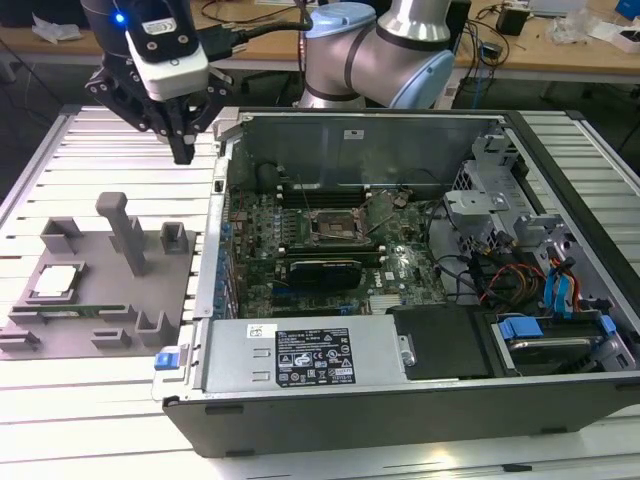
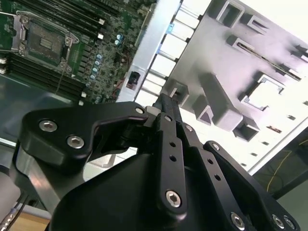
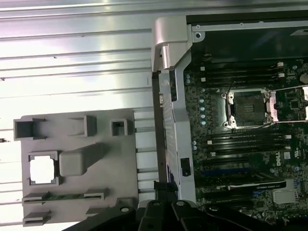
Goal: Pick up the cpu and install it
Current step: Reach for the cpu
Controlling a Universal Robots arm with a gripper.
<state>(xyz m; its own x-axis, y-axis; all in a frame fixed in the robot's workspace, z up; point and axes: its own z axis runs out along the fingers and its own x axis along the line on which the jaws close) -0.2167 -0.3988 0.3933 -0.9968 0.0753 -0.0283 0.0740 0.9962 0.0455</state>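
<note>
The cpu [image 1: 55, 282] lies flat, its silver top up, in a square pocket of the grey holder plate [image 1: 100, 262] at the exterior view's left. My gripper [image 1: 183, 150] hangs above the table between the plate's far end and the open computer case, shut with nothing in it. It is well above and away from the cpu. In the first wrist view the cpu [image 3: 42, 170] is a bright square in the plate [image 3: 120, 163], and the gripper [image 3: 162, 186] shows at the picture's edge. The empty motherboard socket [image 1: 335, 228] [image 3: 250, 108] [image 2: 45, 43] stands with its frame open.
The open computer case [image 1: 400, 410] fills the table's middle and right, its wall [image 3: 168, 120] rising beside the plate. A tall grey post [image 1: 125, 230] stands on the plate, and a green memory stick [image 1: 75, 310] lies in a slot near the cpu. Cables and drive bays [image 1: 540, 290] are inside the case.
</note>
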